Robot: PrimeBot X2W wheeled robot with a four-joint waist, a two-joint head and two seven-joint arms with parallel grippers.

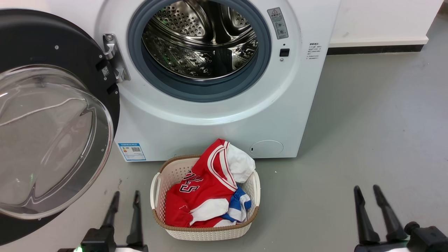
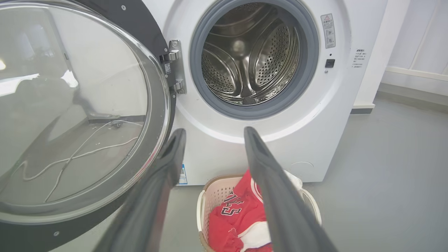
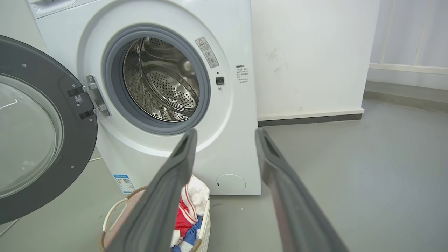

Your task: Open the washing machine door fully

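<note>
At the left of the head view, the washing machine door (image 1: 52,129) is seen swung wide open beside the washing machine (image 1: 210,129). Nearer, the left gripper (image 1: 126,192) and right gripper (image 1: 366,187) are held with jaws apart, a basket (image 1: 206,233) of clothes (image 1: 206,189) set between them. In the left wrist view, jaws are seen apart, touching nothing; likewise in the right wrist view.

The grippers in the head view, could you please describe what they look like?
The left gripper has two long, slim black fingers tapering to rounded tips, on a black block with a small green light. The right gripper matches, with a round black knob beside its base. In the wrist views the fingers look matte dark grey.
</note>
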